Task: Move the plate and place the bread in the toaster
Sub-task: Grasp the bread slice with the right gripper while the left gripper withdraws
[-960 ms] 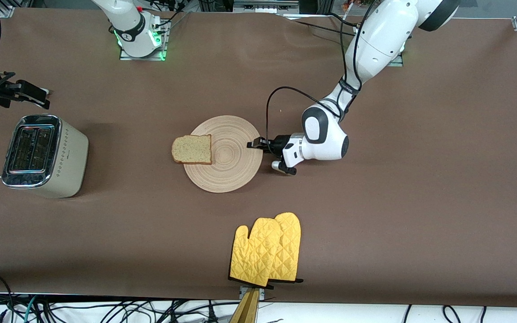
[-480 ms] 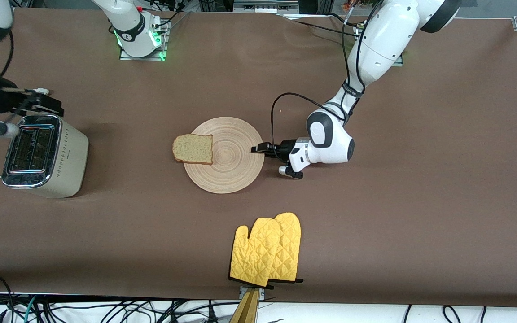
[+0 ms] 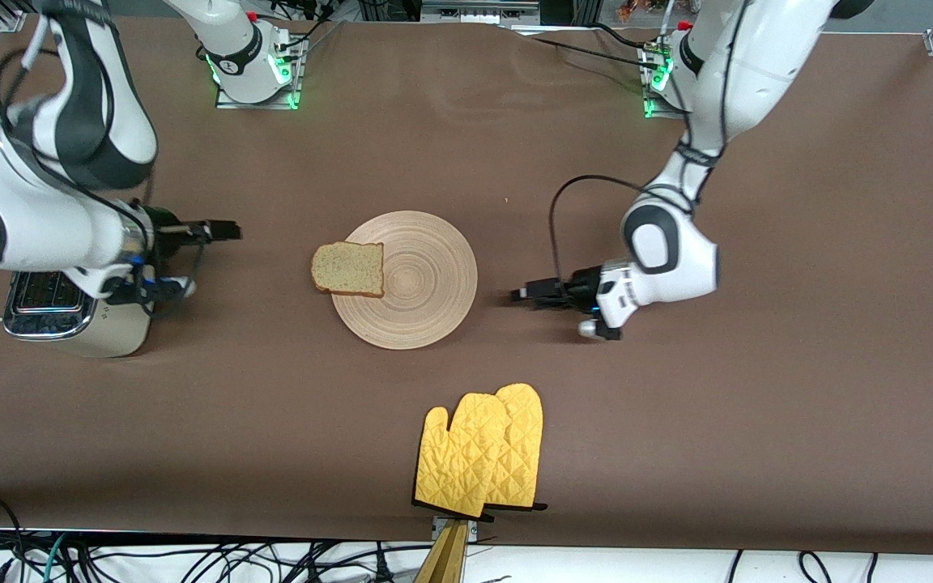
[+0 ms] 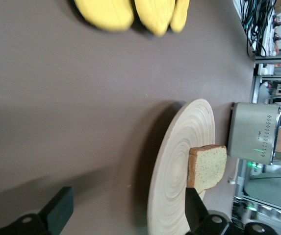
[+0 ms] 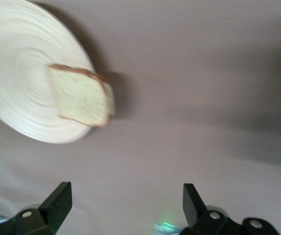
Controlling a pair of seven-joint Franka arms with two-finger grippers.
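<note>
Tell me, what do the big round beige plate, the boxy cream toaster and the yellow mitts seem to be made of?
The large round light-beige plate looks like matte turned wood, judging by its concentric ring grooves. The boxy cream-white toaster seems to have a painted or plastic shell with a dotted diamond pattern; its top shines like chrome. The yellow oven mitts appear to be quilted fabric, with diamond stitching and dark trim.

So the plate (image 3: 406, 279) sits about mid-worktop (image 3: 758, 405), with the bread (image 3: 347, 269) on its rim toward the right arm's end, hanging over a bit. Toaster (image 3: 78, 312) is way out by that end's edge. Oven mitts (image 3: 483, 449) lie near the front-camera edge, nearer than the plate.
</note>
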